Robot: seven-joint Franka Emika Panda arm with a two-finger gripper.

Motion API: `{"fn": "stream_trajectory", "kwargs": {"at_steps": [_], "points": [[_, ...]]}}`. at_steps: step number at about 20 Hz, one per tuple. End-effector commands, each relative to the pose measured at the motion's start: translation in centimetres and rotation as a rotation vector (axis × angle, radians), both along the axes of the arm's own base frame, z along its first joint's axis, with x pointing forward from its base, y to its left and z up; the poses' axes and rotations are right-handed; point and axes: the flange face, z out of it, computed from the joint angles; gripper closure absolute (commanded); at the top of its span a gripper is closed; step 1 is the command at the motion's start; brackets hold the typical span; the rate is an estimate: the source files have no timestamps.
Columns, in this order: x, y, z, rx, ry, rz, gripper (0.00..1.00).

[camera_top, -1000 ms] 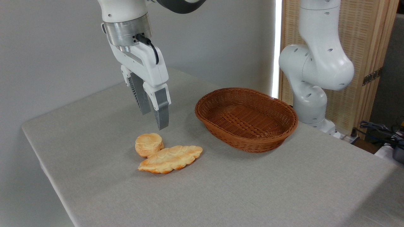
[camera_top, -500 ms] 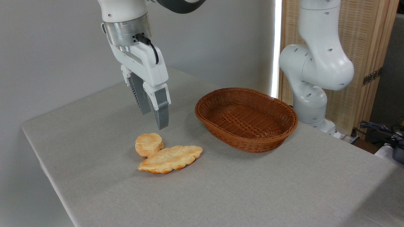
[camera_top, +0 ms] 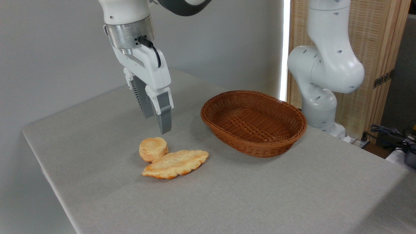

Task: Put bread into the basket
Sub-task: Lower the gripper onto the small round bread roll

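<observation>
Well above the small round golden-topped bun, the white-and-grey two-finger pincer is hanging in the air, pointing down and not touching anything. Its fingers are sitting a bit apart with nothing between them, so it's looking spread and empty. The bun is lying on the grey cloth-covered bench, directly below the fingertips. Pressed right up against the bun's front-right side, the longer flat leaf-shaped golden pastry is lying flat too. Off to the right of both, a clear gap away, the oval reddish-brown woven wicker basket is sitting on the bench with nothing inside it. Behind the basket, the white arm's base is standing at the bench's far edge in front of a pale wooden slatted screen.
</observation>
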Motion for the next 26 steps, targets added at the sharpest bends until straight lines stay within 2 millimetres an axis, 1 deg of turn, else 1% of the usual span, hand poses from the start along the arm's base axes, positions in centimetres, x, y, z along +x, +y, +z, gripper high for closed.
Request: {"fn": "stream_trajectory", "kwargs": {"at_steps": [1,3,4,6,8,10,11,14,16,17,21,25,26], "points": [[0.2,-0.9,-0.8,-0.023,-0.046,-0.005,0.00],[0.4,-1.2,-1.7,-0.043,-0.063,0.000,0.00],[0.5,-2.2,-2.1,-0.052,-0.082,-0.011,0.00],[0.5,-3.0,-3.1,-0.057,-0.104,-0.022,0.00],[0.3,-4.2,-4.2,-0.063,-0.098,-0.040,0.00],[0.0,-4.7,-5.4,-0.060,-0.075,-0.051,0.00],[-0.2,-5.5,-5.9,-0.060,-0.069,-0.068,0.00],[0.0,-7.0,-7.7,-0.062,-0.079,-0.092,0.00],[-0.1,-7.3,-8.6,-0.061,-0.065,-0.106,0.00],[-0.5,-8.1,-9.3,-0.060,-0.052,-0.125,0.00],[-0.8,-9.0,-10.5,-0.056,-0.030,-0.166,0.00],[-0.7,-9.6,-11.7,-0.052,-0.013,-0.203,0.00],[-0.7,-9.9,-12.3,-0.051,-0.006,-0.207,0.00]]}}
